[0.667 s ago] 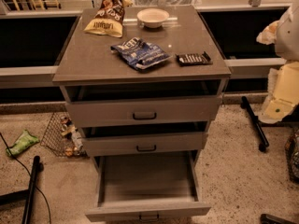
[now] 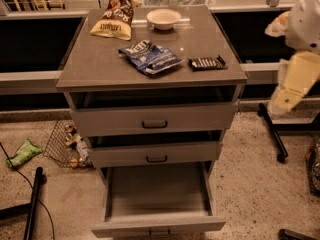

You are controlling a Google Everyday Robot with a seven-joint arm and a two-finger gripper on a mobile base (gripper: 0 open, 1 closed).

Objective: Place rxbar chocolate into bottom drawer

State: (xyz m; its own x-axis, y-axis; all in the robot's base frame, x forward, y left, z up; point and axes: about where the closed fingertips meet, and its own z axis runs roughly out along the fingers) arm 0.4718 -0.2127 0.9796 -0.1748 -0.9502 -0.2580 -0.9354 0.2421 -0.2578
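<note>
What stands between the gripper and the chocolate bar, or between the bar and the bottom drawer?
Nothing visible. The gripper hangs right of the cabinet, the chocolate bar lies near the top's right edge, and the bottom drawer is pulled out past the upper drawers.

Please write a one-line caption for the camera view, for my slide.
Rxbar on the cabinet top, bottom drawer pulled open below, gripper hanging off to the right.
</note>
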